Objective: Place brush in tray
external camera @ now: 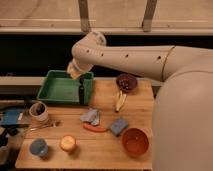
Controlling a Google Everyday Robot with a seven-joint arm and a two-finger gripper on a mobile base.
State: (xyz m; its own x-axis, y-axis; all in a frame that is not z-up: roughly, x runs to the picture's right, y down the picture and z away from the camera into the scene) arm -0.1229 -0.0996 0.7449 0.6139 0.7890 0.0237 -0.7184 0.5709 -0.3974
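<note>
The green tray [56,91] sits at the back left of the wooden table. My gripper [78,77] hangs over the tray's right part, at the end of the white arm reaching in from the right. It is shut on the top of the dark brush [81,93]. The brush hangs upright, and its lower end is at the tray's front right rim. I cannot tell whether the tip touches the tray.
A dark bowl [126,82] and a banana [119,101] lie right of the tray. A grey cloth [90,116], a red-orange item [95,128], a blue sponge [119,126] and an orange bowl [135,141] lie in front. A white cup [38,111], a metal utensil [40,127], a blue cup [38,147] and an orange cup [67,144] stand at the left.
</note>
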